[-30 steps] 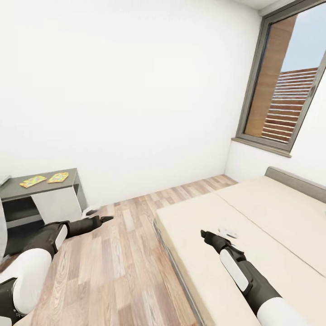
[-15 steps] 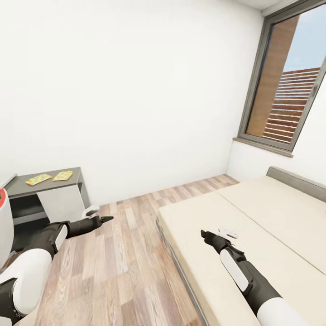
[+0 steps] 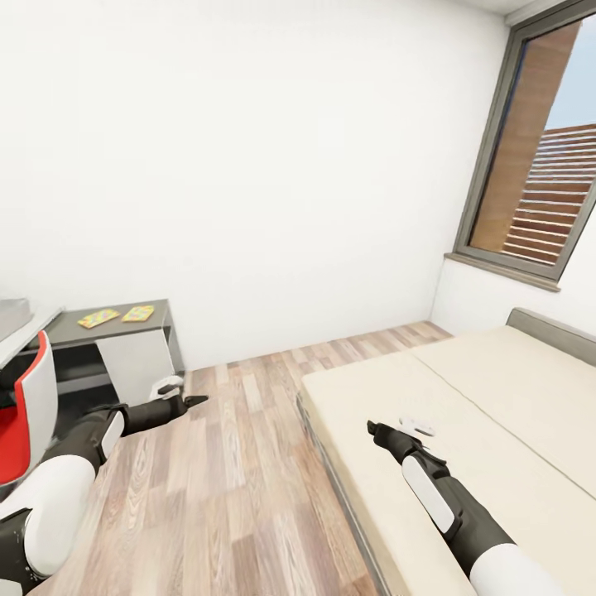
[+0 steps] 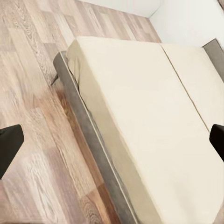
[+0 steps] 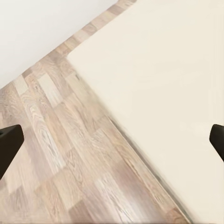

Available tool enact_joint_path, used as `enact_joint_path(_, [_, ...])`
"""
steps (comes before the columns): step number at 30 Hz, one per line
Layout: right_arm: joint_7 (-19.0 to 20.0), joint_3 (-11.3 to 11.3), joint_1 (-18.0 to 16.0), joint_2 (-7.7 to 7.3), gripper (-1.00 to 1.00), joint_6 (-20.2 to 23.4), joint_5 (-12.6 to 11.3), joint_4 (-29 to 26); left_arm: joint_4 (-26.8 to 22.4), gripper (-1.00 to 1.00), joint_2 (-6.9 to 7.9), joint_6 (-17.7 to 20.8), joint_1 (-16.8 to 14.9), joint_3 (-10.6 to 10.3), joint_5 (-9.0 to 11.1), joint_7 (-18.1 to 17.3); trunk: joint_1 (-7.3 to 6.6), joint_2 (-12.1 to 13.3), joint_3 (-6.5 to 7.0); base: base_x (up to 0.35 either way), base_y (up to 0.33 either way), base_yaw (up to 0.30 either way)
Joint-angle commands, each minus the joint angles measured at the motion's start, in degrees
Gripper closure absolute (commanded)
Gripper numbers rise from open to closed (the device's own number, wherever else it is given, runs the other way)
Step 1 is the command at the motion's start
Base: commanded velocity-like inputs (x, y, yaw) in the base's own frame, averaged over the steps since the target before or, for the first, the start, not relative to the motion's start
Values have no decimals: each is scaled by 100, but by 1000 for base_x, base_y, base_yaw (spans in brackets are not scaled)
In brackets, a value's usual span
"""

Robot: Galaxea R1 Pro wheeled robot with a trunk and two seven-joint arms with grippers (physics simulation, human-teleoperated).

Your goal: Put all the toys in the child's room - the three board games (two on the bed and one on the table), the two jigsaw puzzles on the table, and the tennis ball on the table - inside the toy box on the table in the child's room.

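I'm looking across the child's room: white walls, a plank floor (image 3: 240,463), a dark-framed window (image 3: 542,190) far right. The bed (image 3: 463,414) lies bare on the right under my right end effector (image 3: 389,430), whose fingers stand spread apart in its wrist view. My left end effector (image 3: 184,401) hangs over the floor, also spread. Two jigsaw puzzles (image 3: 117,315) lie side by side on the dark bench (image 3: 108,327) far left, beside a red chair (image 3: 25,406).

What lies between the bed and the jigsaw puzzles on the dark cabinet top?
In the head view, bare wood floor separates the bed from the jigsaw puzzles; the left gripper hangs over it.
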Motion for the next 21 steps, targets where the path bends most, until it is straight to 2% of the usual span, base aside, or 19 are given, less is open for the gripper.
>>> enact_joint_path(1, [-51, 27, -5, -9, -100, 12, -42, -13, -4, -100, -8, 32, -9, 48, -55, -39, 3, -14, -14, -118, -125, 220])
enact_joint_path(14, [-51, 33, -4, -9, -100, 12, -49, -24, -4, -100, -11, 9, -3, 48, -48, -39, 3, -14, -14, -31, -25, 62])
enact_joint_path(21, [-51, 34, -7, -9, -100, 20, -50, -37, -4, -100, -26, 9, -3, 50, -50, -39, 3, -14, -14, -97, -69, 234])
